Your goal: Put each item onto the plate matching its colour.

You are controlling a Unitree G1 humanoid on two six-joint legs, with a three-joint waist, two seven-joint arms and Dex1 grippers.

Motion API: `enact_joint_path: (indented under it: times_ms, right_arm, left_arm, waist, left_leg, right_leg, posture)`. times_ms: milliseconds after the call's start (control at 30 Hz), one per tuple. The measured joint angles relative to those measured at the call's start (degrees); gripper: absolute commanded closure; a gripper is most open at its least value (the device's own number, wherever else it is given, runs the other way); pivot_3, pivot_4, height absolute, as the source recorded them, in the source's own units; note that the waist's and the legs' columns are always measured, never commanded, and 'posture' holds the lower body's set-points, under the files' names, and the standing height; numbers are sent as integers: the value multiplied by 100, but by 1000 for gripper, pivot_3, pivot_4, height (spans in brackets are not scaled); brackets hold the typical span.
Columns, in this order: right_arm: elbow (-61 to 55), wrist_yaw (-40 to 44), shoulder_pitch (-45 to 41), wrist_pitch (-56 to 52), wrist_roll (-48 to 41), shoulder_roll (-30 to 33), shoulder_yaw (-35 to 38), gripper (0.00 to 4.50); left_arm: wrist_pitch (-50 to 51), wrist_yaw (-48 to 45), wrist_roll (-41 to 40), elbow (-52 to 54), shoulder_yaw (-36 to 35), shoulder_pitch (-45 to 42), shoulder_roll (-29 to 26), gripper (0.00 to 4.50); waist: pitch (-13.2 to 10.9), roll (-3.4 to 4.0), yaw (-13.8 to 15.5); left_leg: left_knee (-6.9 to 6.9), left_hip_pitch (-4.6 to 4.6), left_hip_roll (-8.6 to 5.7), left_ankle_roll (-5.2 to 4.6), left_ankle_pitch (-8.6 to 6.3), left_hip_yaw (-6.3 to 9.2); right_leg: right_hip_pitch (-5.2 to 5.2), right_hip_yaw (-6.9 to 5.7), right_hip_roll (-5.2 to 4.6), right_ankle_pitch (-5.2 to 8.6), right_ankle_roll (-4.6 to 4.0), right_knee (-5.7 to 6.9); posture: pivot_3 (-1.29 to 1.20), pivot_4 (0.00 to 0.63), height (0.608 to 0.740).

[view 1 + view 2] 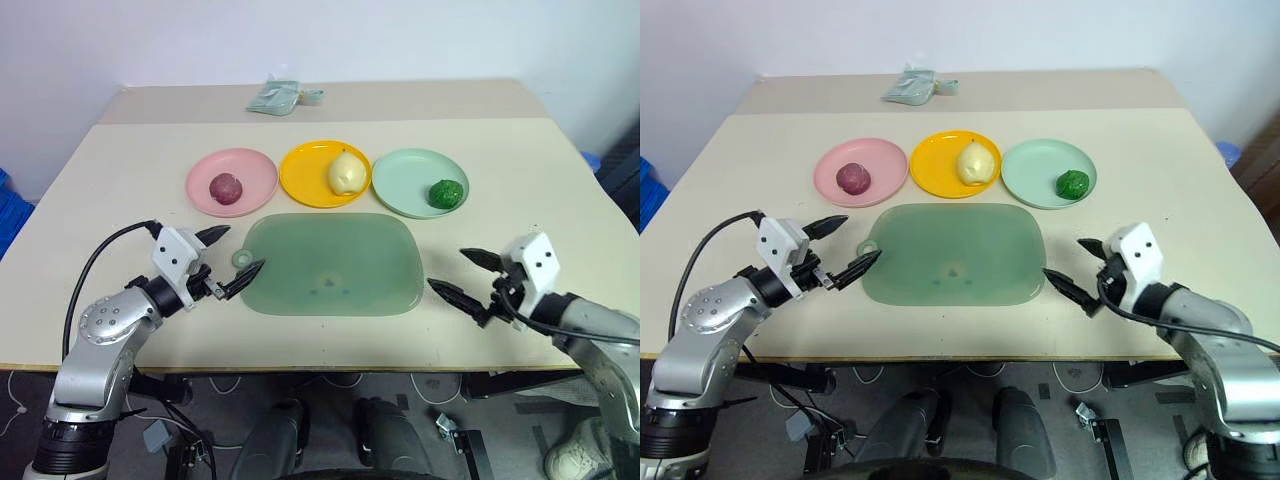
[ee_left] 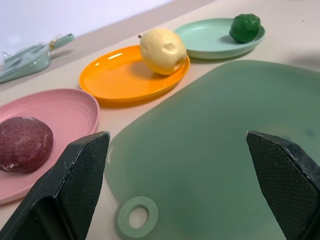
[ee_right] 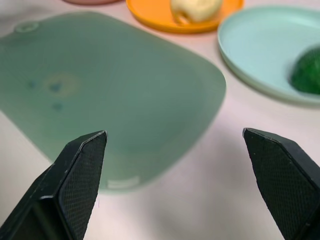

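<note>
Three plates stand in a row across the table. The maroon ball (image 1: 225, 188) lies on the pink plate (image 1: 255, 170). On the yellow plate (image 1: 303, 175) in the middle rests the pale yellow pear (image 1: 345, 172). The green pepper (image 1: 445, 193) sits on the mint green plate (image 1: 405, 175). My left gripper (image 1: 232, 257) is open and empty at the left edge of the mat. My right gripper (image 1: 462, 274) is open and empty just off the mat's right edge. Both hover near the table's front.
A large sage green cutting mat (image 1: 330, 265) lies in front of the plates, with a ring tab (image 1: 242, 259) at its left corner. A grey-green packet (image 1: 275, 97) sits at the far edge of the table.
</note>
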State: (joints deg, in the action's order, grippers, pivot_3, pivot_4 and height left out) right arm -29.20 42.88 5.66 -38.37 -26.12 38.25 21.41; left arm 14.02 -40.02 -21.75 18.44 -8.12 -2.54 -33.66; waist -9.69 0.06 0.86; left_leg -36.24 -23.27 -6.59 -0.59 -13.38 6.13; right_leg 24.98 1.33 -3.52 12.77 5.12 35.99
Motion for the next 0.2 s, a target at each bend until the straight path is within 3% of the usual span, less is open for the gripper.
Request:
enact_joint_path:
  times_ms: [200]
  right_arm:
    - [0,-14,213,201,-7,28,216,70]
  left_arm:
    - [-13,-59,-7,-123,-16,-111,-8,0]
  waist:
    - [0,-1,0]
  left_leg:
    - [0,0,1,0,0,1]
  right_leg:
    - [-1,-2,0,0,0,0]
  posture:
    - [0,150,740]
